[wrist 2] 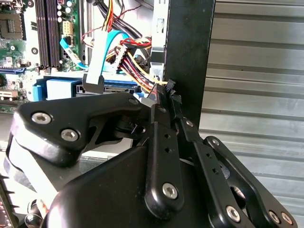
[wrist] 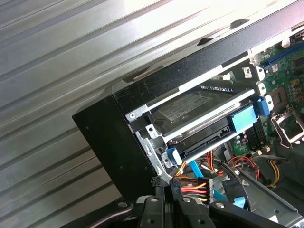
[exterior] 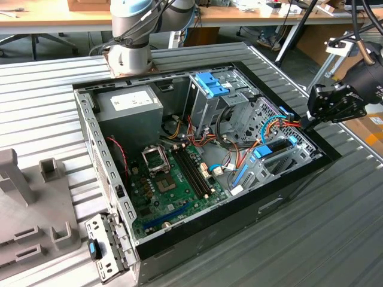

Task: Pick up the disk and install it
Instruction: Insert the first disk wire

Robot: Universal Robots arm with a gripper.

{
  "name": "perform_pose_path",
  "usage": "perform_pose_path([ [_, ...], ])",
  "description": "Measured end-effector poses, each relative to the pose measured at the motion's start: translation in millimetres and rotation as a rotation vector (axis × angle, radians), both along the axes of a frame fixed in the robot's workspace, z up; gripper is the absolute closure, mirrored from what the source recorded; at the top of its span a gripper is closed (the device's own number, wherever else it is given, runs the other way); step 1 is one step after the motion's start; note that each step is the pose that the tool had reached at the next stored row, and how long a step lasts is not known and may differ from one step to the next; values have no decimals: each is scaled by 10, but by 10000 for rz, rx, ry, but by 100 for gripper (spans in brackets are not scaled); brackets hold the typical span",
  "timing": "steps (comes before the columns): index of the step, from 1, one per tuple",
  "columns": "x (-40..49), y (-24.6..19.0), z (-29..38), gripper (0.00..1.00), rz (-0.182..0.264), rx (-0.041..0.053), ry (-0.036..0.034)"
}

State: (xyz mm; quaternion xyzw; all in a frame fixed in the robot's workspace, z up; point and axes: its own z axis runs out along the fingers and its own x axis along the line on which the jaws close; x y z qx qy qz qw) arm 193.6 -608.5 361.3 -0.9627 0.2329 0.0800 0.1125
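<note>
Seating step, we judge: the disk (wrist: 190, 105) lies in its bay at the corner of the case (wrist: 109, 142). Any push should run square along the bay rails, clear of the power cables (wrist: 192, 184). The gripper (wrist 2: 167, 89) has its fingers closed on a power cable plug, tips just beside those cables

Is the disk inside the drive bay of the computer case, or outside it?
Inside. In the first wrist view the disk lies flat within the metal bay at the case corner. Fully seated: cannot tell.
</note>
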Motion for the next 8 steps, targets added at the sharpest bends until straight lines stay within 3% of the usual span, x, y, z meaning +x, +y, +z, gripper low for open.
perform_pose_path([
  [4,0,0,21,83,1,4,-13],
  [8,-24,0,73,83,-8,2,-100],
])
